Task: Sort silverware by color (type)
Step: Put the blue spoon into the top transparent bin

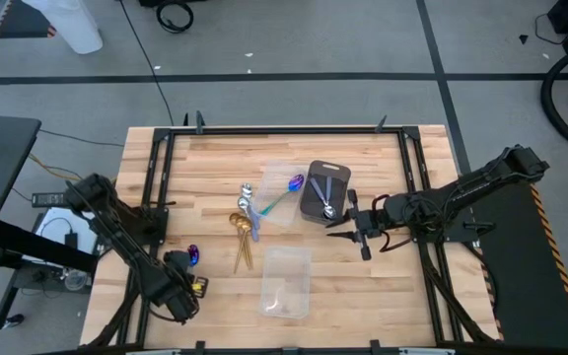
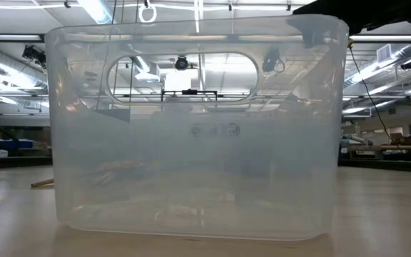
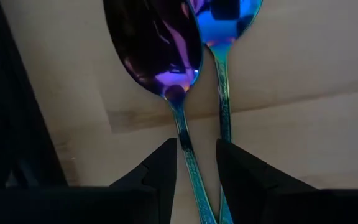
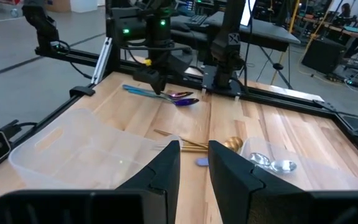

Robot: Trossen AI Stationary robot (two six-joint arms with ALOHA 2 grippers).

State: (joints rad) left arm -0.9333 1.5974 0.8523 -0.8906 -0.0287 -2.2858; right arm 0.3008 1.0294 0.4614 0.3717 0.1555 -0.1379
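My left gripper (image 3: pixel 197 149) is near the table's left near corner (image 1: pixel 183 262), part open over two iridescent purple-blue spoons (image 3: pixel 166 56). Their bowls (image 1: pixel 193 254) stick out past the fingers. My right gripper (image 4: pixel 194 146) hovers right of centre (image 1: pixel 333 235), next to the dark grey tray (image 1: pixel 316 176). Its fingers stand a narrow gap apart and hold nothing. Gold spoons (image 1: pixel 240 237) lie on the wood. Silver spoons with bluish handles (image 1: pixel 250 205) lie beside them. Another purple-blue spoon (image 1: pixel 289 189) rests in the far clear tray (image 1: pixel 282 170). Silver spoons (image 1: pixel 329 200) lie in the dark tray. My left gripper is part open over the teal handles (image 3: pixel 185 146) of both spoons side by side, partway along them. The fingers come from above and lie across the handles. The spoons sit level, with bowls (image 4: pixel 186 99) on one side and handle ends (image 4: pixel 129 89) on the other, lying on the wood.
A second clear tray (image 1: pixel 286 281) stands near the table's near edge and fills the low view (image 2: pixel 191 128). Black frame rails (image 1: pixel 264 130) run along the table's far and side edges. Bare wood lies between the gold spoons and the left gripper.
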